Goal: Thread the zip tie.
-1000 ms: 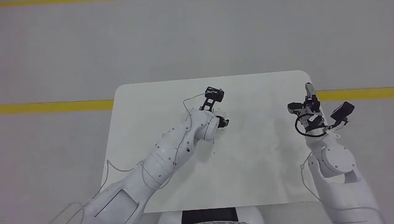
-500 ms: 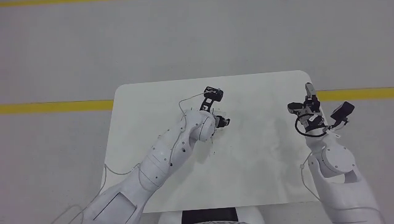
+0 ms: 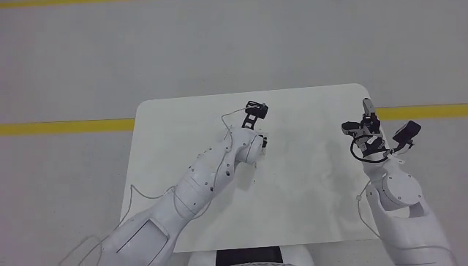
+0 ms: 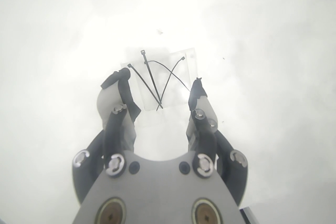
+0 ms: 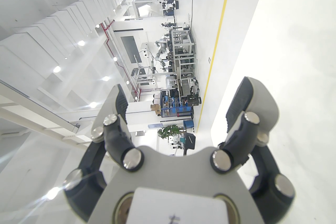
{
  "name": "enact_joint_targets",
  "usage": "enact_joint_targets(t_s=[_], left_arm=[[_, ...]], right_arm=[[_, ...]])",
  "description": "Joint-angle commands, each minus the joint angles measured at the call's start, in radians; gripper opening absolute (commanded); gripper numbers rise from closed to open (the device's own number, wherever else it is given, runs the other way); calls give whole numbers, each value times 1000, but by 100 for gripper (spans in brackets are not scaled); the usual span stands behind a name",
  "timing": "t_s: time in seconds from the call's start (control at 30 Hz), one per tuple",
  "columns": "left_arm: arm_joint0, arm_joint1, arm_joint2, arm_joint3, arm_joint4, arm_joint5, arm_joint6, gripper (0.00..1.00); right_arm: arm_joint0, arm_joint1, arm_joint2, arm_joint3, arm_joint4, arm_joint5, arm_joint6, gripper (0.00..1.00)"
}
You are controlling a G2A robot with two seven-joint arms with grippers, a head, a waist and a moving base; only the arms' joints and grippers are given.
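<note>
Four black zip ties [image 4: 150, 75] lie crossed on a clear flat plate [image 4: 168, 100] on the white table [image 4: 236, 25]. My left gripper [image 4: 157, 80] hangs above them, open, one finger to each side of the ties, nothing between its fingers. In the top view my left arm [image 3: 234, 156] stretches over the middle of the table [image 3: 307, 185] and covers the ties. My right gripper [image 5: 181, 91] is open and empty, held up near the table's right edge [image 3: 363, 122], pointing away toward the room.
A few small dark specks [image 4: 159, 31] dot the table beyond the plate. Yellow floor lines [image 3: 66, 127] run past the table. The table's right edge [image 5: 236, 62] runs beside my right gripper.
My left arm has shifted slightly to the right over the table's middle. The right arm has kept still.
</note>
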State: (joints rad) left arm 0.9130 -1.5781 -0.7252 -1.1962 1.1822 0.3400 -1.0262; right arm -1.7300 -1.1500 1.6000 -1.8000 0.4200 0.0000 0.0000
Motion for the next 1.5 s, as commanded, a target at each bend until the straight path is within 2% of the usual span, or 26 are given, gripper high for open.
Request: enact_joint_targets(t_s=[0.0, 0.27, 0.6, 0.8, 0.97, 1.03, 1.23, 1.47], left_arm=[[-5, -12, 0, 25, 5, 0, 6, 49], [-25, -53, -3, 103, 18, 0, 15, 41], [-39, -85, -8, 166, 33, 0, 17, 35], [-40, -97, -11, 189, 44, 0, 17, 29], [-37, -105, -16, 205, 60, 0, 14, 30], [-36, -107, -20, 209, 66, 0, 14, 27], [-27, -112, -29, 213, 86, 0, 8, 22], [-17, -116, -42, 213, 104, 0, 3, 21]], right_arm=[[0, 0, 0, 0, 0, 0, 0, 100], [0, 0, 0, 0, 0, 0, 0, 100], [0, 0, 0, 0, 0, 0, 0, 100], [0, 0, 0, 0, 0, 0, 0, 100], [0, 0, 0, 0, 0, 0, 0, 100], [0, 0, 0, 0, 0, 0, 0, 100], [0, 0, 0, 0, 0, 0, 0, 100], [0, 0, 0, 0, 0, 0, 0, 100]])
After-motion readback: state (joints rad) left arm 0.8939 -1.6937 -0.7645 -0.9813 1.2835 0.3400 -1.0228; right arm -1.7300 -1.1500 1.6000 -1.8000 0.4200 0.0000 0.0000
